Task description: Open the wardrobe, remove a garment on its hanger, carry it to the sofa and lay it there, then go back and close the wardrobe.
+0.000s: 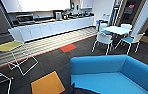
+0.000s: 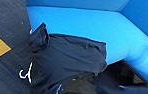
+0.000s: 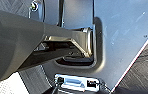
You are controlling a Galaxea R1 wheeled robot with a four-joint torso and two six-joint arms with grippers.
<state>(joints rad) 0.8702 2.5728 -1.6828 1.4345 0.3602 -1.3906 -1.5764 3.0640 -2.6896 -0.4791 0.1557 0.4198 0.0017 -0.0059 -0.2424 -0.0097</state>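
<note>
The bright blue sofa [image 1: 110,75] fills the lower right of the head view, close in front of me, and its seat is bare there. In the left wrist view the black garment [image 2: 70,60] is bunched up, partly over the front of the sofa [image 2: 90,27] seat and partly over the dark floor. The white hook of the hanger [image 2: 25,74] pokes out at the garment's edge, above the carpet. What holds the garment is hidden under the cloth. The right wrist view looks at the robot's own grey body panel.
A yellow carpet square [image 1: 47,83] lies just left of the sofa. A white wire-frame chair with a yellow seat [image 1: 13,46] stands at the left. A white table [image 1: 116,30] with white and teal chairs is behind the sofa. A kitchen counter [image 1: 52,26] runs along the far wall.
</note>
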